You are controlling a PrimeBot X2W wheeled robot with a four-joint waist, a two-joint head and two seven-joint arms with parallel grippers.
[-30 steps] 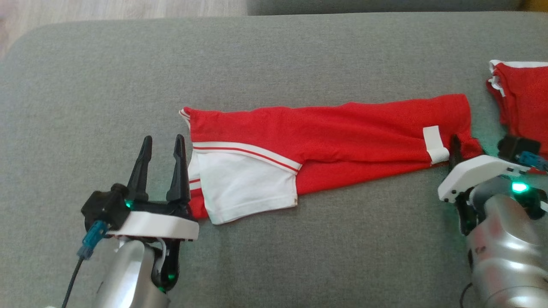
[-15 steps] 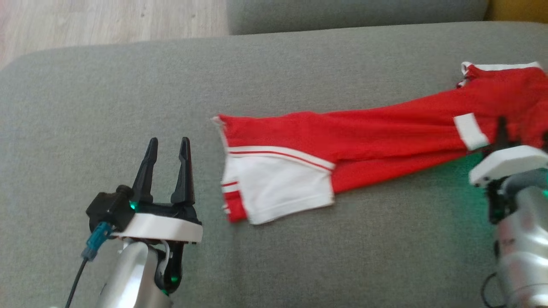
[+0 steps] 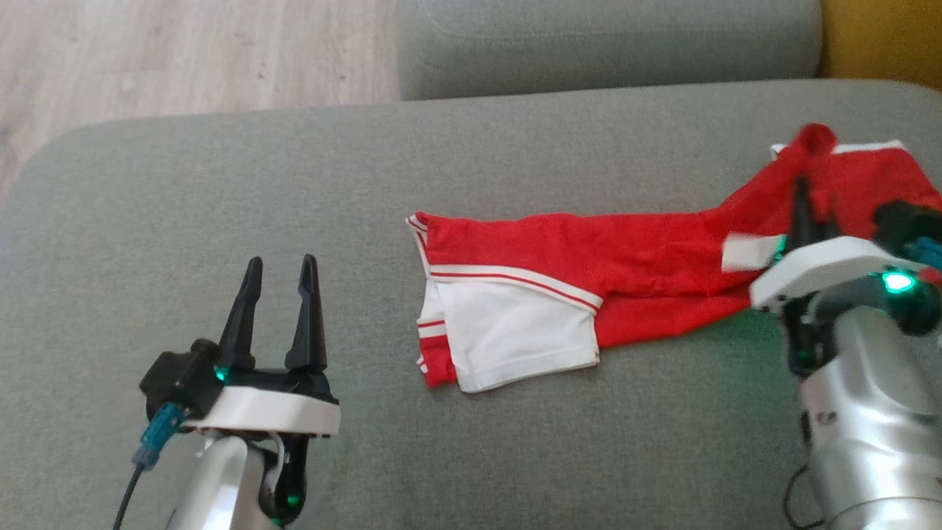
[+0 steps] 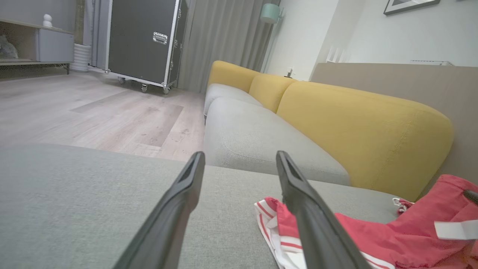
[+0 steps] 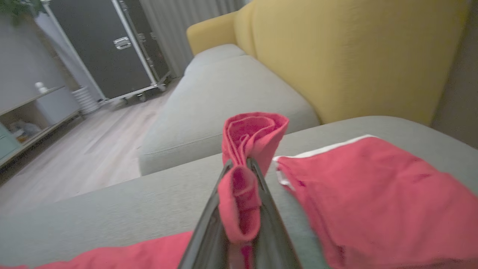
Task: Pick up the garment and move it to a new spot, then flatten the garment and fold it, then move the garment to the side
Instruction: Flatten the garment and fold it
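Observation:
The garment [image 3: 589,250], red with a white panel and striped trim, lies stretched across the grey cushion [image 3: 221,184]. Its white end points toward my left gripper. My right gripper [image 3: 804,193] is shut on a bunched red fold at the garment's right end and holds it a little above the cushion. The right wrist view shows that fold [image 5: 254,134] curling up between my right gripper's [image 5: 239,166] closed fingers. My left gripper [image 3: 281,262] stands open over bare cushion, well left of the garment and apart from it. In the left wrist view the garment [image 4: 373,231] lies right of the left gripper [image 4: 239,155].
A red piece with white trim [image 5: 373,194] lies just right of the held fold; I cannot tell if it is a separate cloth. A yellow backrest [image 4: 354,130] rises behind. A second grey cushion [image 3: 603,44] adjoins, with wooden floor [image 3: 184,51] and a black wheeled case [image 4: 142,37] beyond.
My right gripper has closed on the garment's right end and lifted it. The garment has slid right, away from my left gripper. The head view has also tilted up.

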